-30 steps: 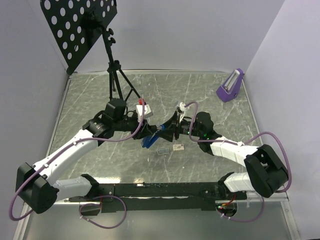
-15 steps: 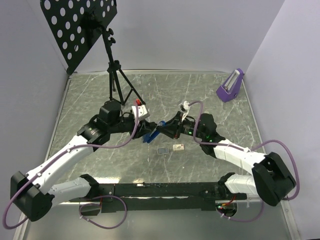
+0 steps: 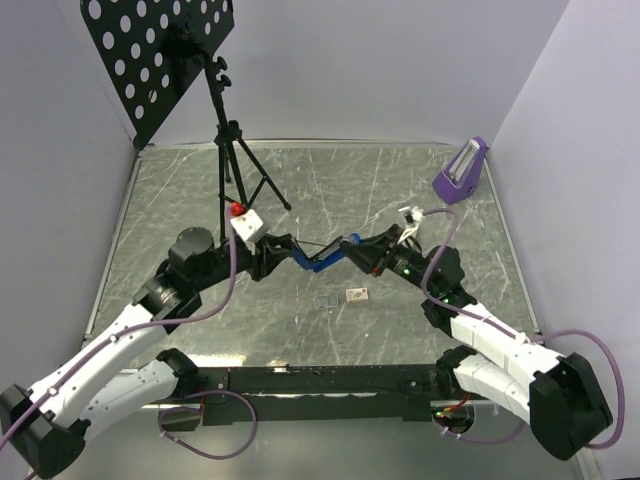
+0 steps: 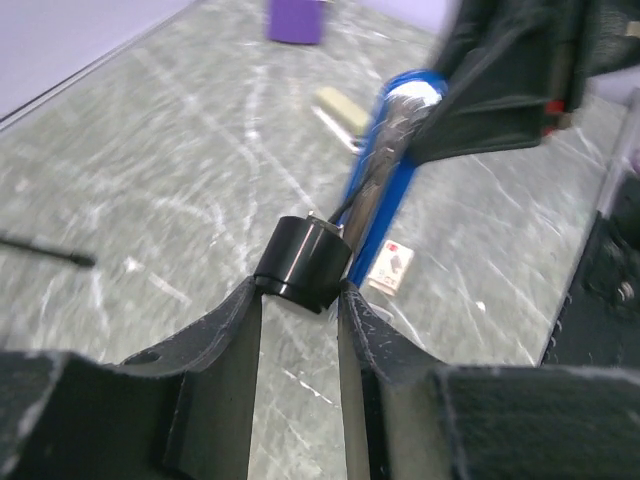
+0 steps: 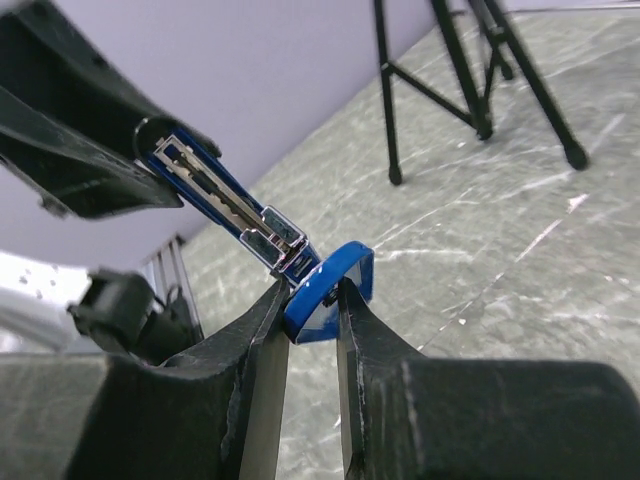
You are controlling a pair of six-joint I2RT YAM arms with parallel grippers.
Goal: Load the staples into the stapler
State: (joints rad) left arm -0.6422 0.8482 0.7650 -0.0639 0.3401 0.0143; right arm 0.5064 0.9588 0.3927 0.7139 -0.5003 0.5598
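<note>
The blue stapler (image 3: 322, 259) hangs above the table's middle, stretched open between both grippers. My left gripper (image 3: 283, 250) is shut on its black front end (image 4: 303, 258). My right gripper (image 3: 352, 243) is shut on its blue top cover (image 5: 330, 290). The metal staple channel (image 5: 235, 205) lies bare and open in the right wrist view. Below on the table sit the staples: a small pale box with reddish print (image 3: 357, 294) (image 4: 392, 267) and a tiny grey tray piece (image 3: 325, 300) beside it. Nothing touches either of them.
A black tripod (image 3: 235, 165) (image 5: 480, 80) carrying a perforated black panel (image 3: 150, 50) stands at the back left. A purple object (image 3: 460, 172) (image 4: 295, 18) sits at the back right. Walls close in the marbled table (image 3: 180, 200) on three sides.
My right gripper closed on the stapler's blue cover. Both arms then drew apart, left going left and right going right, folding the stapler open between them.
</note>
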